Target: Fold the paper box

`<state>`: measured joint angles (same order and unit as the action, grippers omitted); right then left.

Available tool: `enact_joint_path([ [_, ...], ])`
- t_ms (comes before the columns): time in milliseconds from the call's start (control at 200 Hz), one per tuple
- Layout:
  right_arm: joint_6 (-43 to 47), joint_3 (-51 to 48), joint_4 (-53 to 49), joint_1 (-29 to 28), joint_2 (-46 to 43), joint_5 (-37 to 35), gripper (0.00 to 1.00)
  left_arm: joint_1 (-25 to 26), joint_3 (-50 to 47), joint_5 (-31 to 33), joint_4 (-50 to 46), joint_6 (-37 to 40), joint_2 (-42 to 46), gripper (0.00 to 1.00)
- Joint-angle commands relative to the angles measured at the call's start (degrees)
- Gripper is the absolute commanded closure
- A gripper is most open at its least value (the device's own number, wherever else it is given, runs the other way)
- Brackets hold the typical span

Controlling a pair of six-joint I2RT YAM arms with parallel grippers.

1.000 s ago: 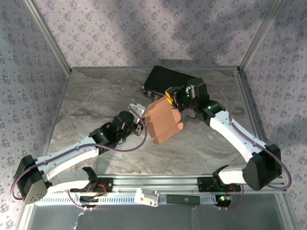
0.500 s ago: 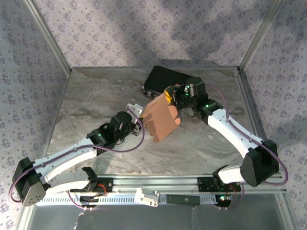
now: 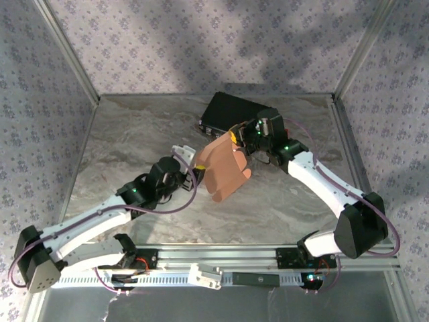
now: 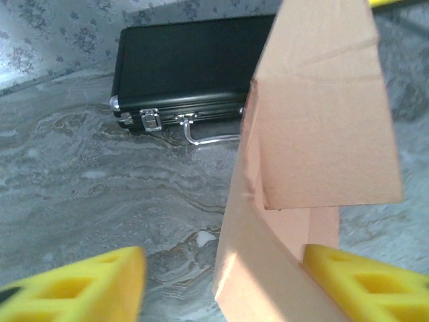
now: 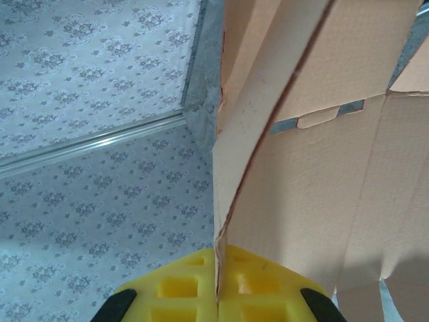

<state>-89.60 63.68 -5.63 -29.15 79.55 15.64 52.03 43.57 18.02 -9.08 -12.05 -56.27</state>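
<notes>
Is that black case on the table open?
No, the black case lies shut, its lid down flat, behind the paper box.

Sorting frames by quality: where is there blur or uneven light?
Left wrist: near left jaws look soft, black case sharp, bright patch low on the paper box. Right wrist: paper box crisp, brighter at lower right. Top external: broad soft shadows across the back wall.

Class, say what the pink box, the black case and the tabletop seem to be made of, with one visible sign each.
The paper box: thin salmon-pink cardboard, matte; crisp creases and cut edges. The black case: hard shell, perhaps plastic or coated metal; shiny metal latches and handle. The tabletop: grey veined marble look, possibly printed laminate.
</notes>
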Motion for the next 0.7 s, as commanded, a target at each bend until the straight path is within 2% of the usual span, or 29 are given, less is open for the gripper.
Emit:
enact_joint_path([
  [0,-1.86,0.22,0.33,-0.56,-0.11,-1.4,1.0,-0.78,6.07,1.12,-3.08,-11.91,6.82,0.25],
  [90,-2.55,0.26,0.21,-0.56,-0.36,-2.08,1.0,-1.12,10.74,-2.13,-6.47,-16.66,7.96,0.32],
  [215,-2.62,0.9,-0.53,-0.56,-0.28,-2.46,1.0,-2.27,17.98,-8.4,-12.03,-18.09,3.41,0.39],
  [340,-2.65,0.92,-0.38,-0.58,-0.04,-2.66,1.0,-5.23,23.74,-17.43,-13.38,-29.39,-1.61,0.43],
  [490,-2.53,0.94,-0.41,-0.64,0.18,-2.72,1.0,-5.19,25.61,-17.68,-14.84,-44.4,-5.56,0.43],
  [695,-2.08,1.21,-0.77,-0.87,0.15,-2.68,1.0,-5.1,26.59,-18.46,-15.65,-51.97,-9.77,0.39],
])
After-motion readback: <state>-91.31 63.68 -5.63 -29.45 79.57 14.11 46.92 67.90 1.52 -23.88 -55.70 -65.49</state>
